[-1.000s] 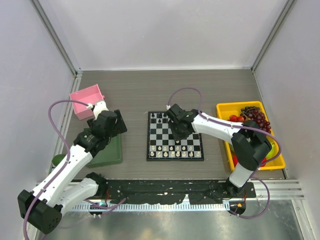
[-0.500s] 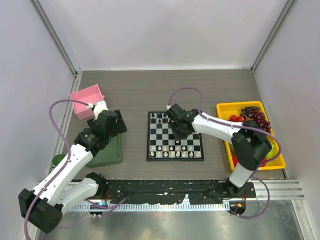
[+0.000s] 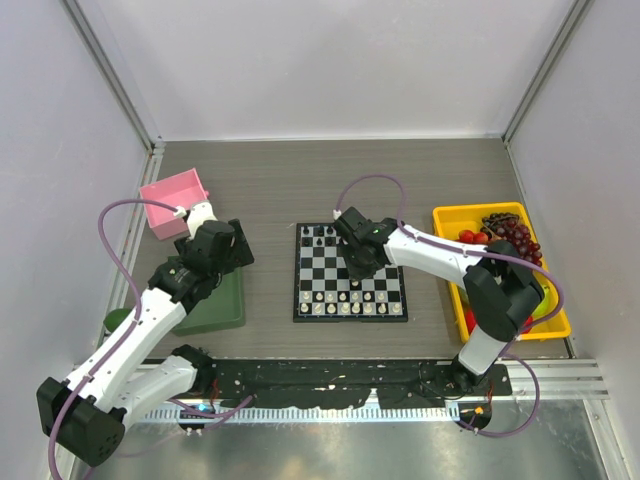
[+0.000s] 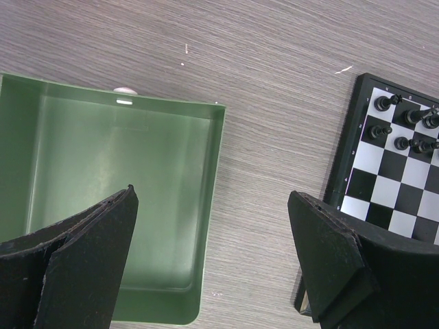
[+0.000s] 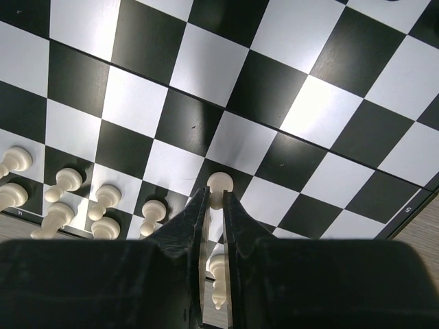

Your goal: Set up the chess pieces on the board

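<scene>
Green tray (image 3: 225, 305) at counter (image 3: 270, 190) left; left gripper (image 4: 211, 199) above its right rim, fingers wide apart, empty. Centre, board (image 3: 318, 275): cream-white chess pieces (image 3: 350, 305) ranked along the near rows, a few black ones at the far-left corner. Right gripper (image 5: 214, 199) over those near rows, clamped on one white pawn (image 5: 219, 181).

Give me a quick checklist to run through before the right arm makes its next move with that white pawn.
1. Right hand shut on the white pawn: ok.
2. Pawn seated on the board or lifted: cannot tell.
3. Neighbouring white pieces apart from the fingers: cannot tell, one pawn stands very close.
4. Left hand open, off the board, above the green tray rim: ok.
5. The squares beyond the pawn bare: ok.
</scene>
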Action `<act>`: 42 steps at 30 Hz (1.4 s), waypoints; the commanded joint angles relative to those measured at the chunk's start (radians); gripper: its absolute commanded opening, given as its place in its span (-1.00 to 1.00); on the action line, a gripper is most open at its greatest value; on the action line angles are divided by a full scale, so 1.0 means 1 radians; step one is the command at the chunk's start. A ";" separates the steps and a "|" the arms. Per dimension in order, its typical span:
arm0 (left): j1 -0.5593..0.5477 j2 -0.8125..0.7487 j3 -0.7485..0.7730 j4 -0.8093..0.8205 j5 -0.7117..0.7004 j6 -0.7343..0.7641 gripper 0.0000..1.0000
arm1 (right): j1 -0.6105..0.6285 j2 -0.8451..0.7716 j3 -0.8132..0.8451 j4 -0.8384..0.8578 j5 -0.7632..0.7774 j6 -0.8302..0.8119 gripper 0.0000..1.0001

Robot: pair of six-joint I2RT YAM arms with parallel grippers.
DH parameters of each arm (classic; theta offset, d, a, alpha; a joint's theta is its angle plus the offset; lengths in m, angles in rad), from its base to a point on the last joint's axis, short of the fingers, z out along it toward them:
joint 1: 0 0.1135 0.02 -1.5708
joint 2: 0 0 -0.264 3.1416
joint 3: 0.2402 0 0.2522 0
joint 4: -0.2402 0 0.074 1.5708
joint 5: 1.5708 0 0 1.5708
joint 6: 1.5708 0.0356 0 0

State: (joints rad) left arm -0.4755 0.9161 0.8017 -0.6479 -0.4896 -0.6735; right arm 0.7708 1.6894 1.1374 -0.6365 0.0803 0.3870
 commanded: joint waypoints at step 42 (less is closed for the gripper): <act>0.008 0.003 0.013 0.042 0.022 -0.003 0.98 | -0.137 -0.418 -0.324 -0.011 0.102 0.179 -0.67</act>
State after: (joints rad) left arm -0.4744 0.9253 0.8017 -0.6403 -0.4690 -0.6739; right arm 0.6365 1.2743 0.8162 -0.6868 0.1890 0.5396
